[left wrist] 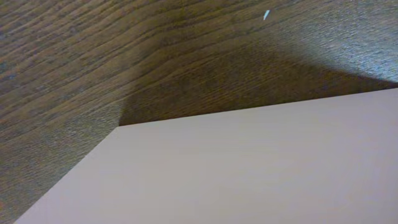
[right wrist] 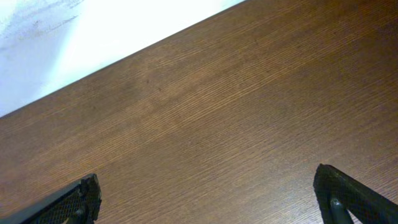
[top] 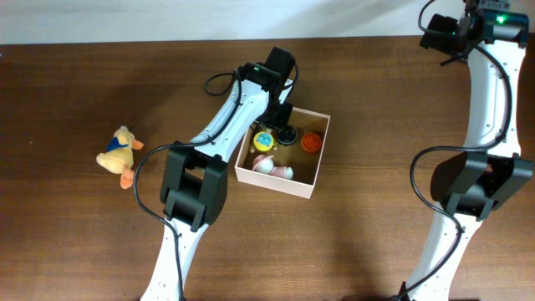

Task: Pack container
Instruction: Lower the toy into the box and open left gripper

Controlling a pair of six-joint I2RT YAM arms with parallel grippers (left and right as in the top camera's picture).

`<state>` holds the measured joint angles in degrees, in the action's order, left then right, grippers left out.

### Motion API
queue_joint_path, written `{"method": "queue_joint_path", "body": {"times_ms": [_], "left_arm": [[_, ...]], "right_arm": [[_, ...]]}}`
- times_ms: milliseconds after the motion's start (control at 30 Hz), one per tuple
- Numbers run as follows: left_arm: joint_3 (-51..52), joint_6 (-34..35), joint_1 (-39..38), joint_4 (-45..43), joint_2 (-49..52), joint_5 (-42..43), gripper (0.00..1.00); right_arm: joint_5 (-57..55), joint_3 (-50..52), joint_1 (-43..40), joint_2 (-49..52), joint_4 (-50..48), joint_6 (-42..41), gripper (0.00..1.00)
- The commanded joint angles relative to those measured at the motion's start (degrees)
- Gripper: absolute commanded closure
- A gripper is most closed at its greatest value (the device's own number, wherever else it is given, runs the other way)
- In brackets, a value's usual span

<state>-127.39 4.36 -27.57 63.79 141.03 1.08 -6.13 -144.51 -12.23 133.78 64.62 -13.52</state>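
The container (top: 322, 171), a square shallow cardboard box with white walls and a tan inside, sits at the table's middle. It holds a yellow and blue toy (top: 264, 139), an orange toy (top: 311, 142) and a pink and white toy (top: 272, 166). My left gripper (top: 284, 127) reaches down into the box's far left part; its fingers are dark and I cannot tell their gap. The left wrist view shows only dark wood and a pale box wall (left wrist: 249, 168) close up, no fingers. My right gripper (right wrist: 205, 193) is open and empty over bare wood, at the far right in the overhead view (top: 440, 38).
A yellow plush duck (top: 119, 154) with a blue patch lies on the table well left of the box. The table's far edge and a white wall (right wrist: 93, 31) show in the right wrist view.
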Motion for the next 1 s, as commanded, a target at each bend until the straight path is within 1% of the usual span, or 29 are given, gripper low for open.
{"method": "queue_joint_path", "body": {"times_ms": [0, 167, 200, 267, 300, 333, 367, 433, 767, 967], "left_arm": [[0.17, 0.57, 0.00, -0.83, 1.75, 0.55, 0.98], [0.17, 0.57, -0.02, -2.12, 1.75, -0.52, 0.98], [0.17, 0.57, -0.02, -2.10, 1.75, -0.50, 0.94], [0.17, 0.57, 0.00, -2.05, 1.75, -0.50, 0.66], [0.17, 0.57, 0.00, -2.05, 1.75, -0.50, 0.54], [0.17, 0.57, 0.00, -2.08, 1.75, -0.50, 0.46], [0.17, 0.57, 0.04, -2.08, 1.75, -0.50, 0.41], [0.17, 0.57, 0.11, -2.08, 1.75, -0.50, 0.39], [-0.09, 0.57, 0.37, -1.99, 1.66, -0.46, 0.40], [-4.74, 0.55, 0.37, 0.46, 1.66, -0.50, 0.41]], "right_arm": [[-0.11, 0.15, 0.20, -0.87, -0.15, -0.50, 0.01], [-0.11, 0.15, 0.20, -0.87, -0.13, -0.50, 0.01], [-0.11, 0.15, 0.20, -0.87, -0.13, -0.50, 0.01], [-0.11, 0.15, 0.20, -0.87, -0.13, -0.50, 0.01], [-0.11, 0.15, 0.20, -0.87, -0.13, -0.50, 0.01], [-0.11, 0.15, 0.20, -0.87, -0.13, -0.50, 0.01], [-0.11, 0.15, 0.20, -0.87, -0.13, -0.50, 0.01], [-0.11, 0.15, 0.20, -0.87, -0.15, -0.50, 0.01], [-0.11, 0.15, 0.20, -0.87, -0.13, -0.50, 0.01], [-0.11, 0.15, 0.20, -0.87, -0.15, -0.50, 0.01]]}}
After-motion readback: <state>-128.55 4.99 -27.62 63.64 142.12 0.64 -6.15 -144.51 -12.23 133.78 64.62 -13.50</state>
